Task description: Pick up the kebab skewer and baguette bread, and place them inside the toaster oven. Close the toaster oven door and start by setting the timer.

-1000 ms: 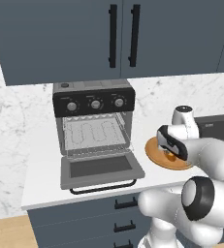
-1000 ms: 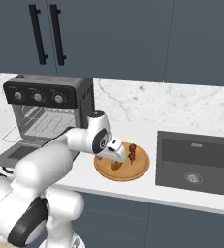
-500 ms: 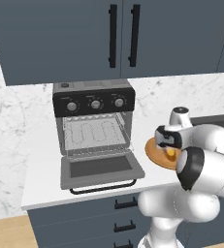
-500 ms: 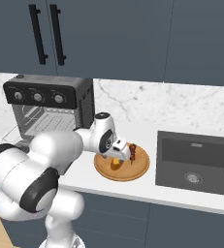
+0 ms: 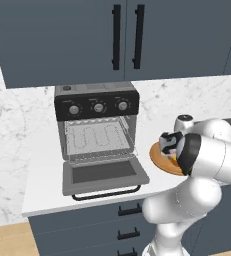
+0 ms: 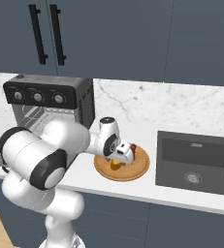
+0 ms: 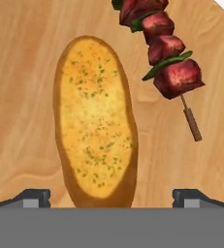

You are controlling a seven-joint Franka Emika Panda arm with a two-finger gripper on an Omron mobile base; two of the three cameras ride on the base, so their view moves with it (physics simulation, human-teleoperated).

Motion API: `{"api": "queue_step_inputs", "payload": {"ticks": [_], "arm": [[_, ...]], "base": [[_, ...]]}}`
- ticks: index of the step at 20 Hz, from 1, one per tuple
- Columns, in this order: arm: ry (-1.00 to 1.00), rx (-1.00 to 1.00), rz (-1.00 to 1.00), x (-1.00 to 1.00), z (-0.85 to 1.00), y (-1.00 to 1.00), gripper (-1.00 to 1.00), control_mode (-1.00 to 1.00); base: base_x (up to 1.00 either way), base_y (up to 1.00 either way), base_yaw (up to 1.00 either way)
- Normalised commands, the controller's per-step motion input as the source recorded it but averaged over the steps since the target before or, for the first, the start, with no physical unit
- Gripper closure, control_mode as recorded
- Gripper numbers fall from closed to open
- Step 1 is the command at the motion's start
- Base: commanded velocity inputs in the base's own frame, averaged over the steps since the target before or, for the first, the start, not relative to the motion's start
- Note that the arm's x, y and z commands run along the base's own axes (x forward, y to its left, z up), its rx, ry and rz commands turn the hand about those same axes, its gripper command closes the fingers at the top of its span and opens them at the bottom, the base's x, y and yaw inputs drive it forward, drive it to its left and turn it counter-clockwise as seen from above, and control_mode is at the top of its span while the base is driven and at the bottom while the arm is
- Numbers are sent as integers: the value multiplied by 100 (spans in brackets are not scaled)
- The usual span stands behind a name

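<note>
**Lining up on the bread before I close**

My pincer point(image 7: 111, 196) hangs low over the wooden plate point(image 7: 21, 97), its two tips spread wide with nothing between them but the near end of the baguette bread point(image 7: 95, 121). The bread lies lengthwise straight ahead of the tips, roughly centred in the gap. The kebab skewer point(image 7: 164, 63) lies on the same plate, ahead and to one side, its stick end near the bread but apart from it.

I judge the bread to be the first pick. To do it well I would move forward so the tips straddle its middle rather than its end, descend squarely, then close gently. The toaster oven point(image 5: 98, 127) stands off to the side, its door point(image 5: 104, 175) already dropped open.
</note>
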Motion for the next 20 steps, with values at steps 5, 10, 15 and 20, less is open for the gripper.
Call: {"api": "queue_step_inputs", "payload": {"ticks": [5, 10, 15, 20], "arm": [[0, 1, 0, 23, -29, -2, -100, -100], [0, 2, 0, 15, -21, 0, -100, -100], [0, 0, 0, 4, -20, 0, 100, -100], [2, 0, 0, 0, -20, -4, 100, -100]], "base": [[0, 0, 0], [0, 0, 0], [0, 0, 0], [0, 0, 0]]}}
